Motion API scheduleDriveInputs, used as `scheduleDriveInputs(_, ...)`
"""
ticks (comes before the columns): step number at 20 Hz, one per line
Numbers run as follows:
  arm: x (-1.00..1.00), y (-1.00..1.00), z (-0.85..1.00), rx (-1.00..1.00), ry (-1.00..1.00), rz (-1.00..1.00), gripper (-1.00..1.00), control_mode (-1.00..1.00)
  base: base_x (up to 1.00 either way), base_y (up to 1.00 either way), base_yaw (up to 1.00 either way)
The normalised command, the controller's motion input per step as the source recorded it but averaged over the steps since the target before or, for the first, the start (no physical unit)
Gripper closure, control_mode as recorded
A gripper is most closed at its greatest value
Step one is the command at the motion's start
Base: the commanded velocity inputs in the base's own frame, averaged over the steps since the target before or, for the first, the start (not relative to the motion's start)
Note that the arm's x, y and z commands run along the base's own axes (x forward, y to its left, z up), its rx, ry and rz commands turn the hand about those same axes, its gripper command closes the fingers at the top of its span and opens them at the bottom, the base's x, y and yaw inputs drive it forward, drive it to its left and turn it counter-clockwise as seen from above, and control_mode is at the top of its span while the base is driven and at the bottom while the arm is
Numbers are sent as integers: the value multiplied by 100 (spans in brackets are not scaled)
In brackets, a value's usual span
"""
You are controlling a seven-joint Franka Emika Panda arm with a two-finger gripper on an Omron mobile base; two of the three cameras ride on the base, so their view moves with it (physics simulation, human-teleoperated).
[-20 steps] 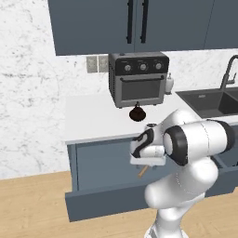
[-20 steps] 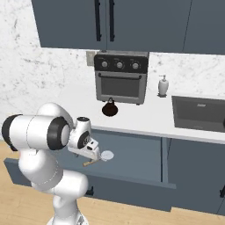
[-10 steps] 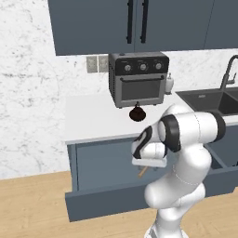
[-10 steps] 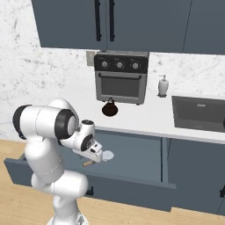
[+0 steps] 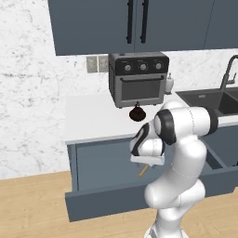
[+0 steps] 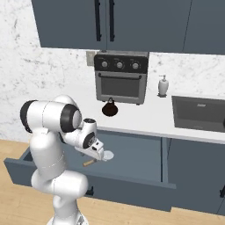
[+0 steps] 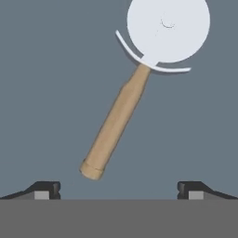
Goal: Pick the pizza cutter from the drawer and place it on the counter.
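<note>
While drawer [image 6: 132,176] stood pulled out, pizza cutter [image 7: 139,88] lay flat on drawer floor, wheel blade away from camera, wooden handle slanting toward fingertips. Gripper [image 7: 118,190] hung above it, jaws spread wide and empty, fingertips [image 7: 44,189] flanking handle end without touching; probably pre-grasp alignment, handle being easiest part to pinch. Hand sat over drawer in right base view, cutter just beside it. White tabletop [image 5: 93,121] behind carried toaster oven [image 5: 138,78] and dark bulbous object [image 5: 136,113]; placement not yet begun.
</note>
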Motion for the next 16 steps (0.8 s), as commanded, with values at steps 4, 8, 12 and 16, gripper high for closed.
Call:
scheduleDriveInputs(4, 21, 0, -27, 0, 0, 0, -100, -100, 0, 0, 0)
scheduleDriveInputs(8, 24, 0, -32, 0, 0, -3, -100, -100, 0, 0, 0)
scheduleDriveInputs(12, 30, 0, -19, 0, 0, -2, -100, -100, 0, 0, 0)
scheduleDriveInputs(16, 18, 0, -28, 0, 0, -4, -100, -100, 0, 0, 0)
